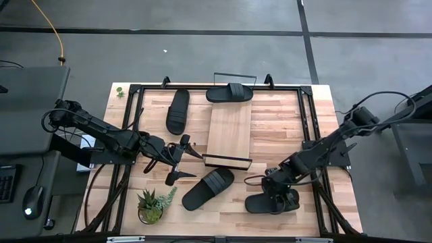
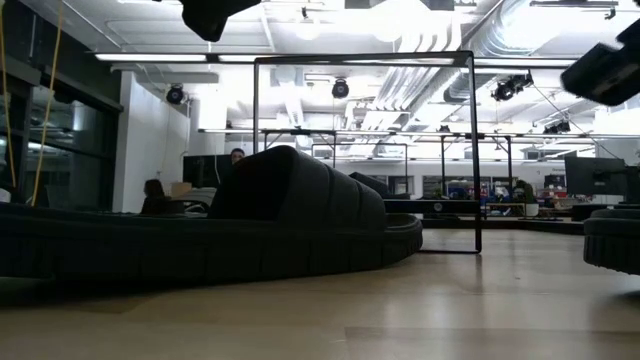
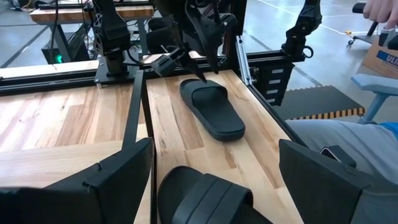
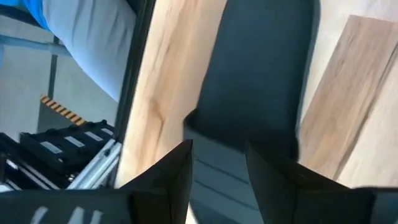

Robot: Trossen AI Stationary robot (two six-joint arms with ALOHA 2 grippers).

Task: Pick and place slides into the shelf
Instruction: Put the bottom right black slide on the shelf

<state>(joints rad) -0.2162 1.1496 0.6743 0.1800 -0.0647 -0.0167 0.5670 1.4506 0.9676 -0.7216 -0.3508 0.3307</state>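
Four black slides show in the high view. One [image 1: 178, 111] lies on the table left of the shelf [image 1: 229, 128], a light board in a black wire frame. Another [image 1: 229, 93] lies at the shelf's far end. A third [image 1: 208, 189] lies flat near the table's near edge, just right of my open left gripper [image 1: 181, 160]; in the left wrist view it [image 3: 205, 199] sits between the spread fingers, untouched. The fourth slide [image 1: 256, 201] lies under my right gripper [image 1: 275, 192], which is part open above it. My right gripper hovers over the fourth slide at its end toward the table's right [image 3: 194, 86]. The fingers slant down from the right, along the slide's length. The slide lies flat on the table with its sole [image 4: 261, 74] stretching away toward the left.
A potted succulent [image 1: 150, 206] stands at the near left corner. Black frame rails [image 1: 131, 135] run along the table's sides. A person in grey trousers [image 3: 348, 143] sits beyond the table's near side. The low view is largely filled by a slide [image 2: 290, 220] before the shelf frame [image 2: 365, 60].
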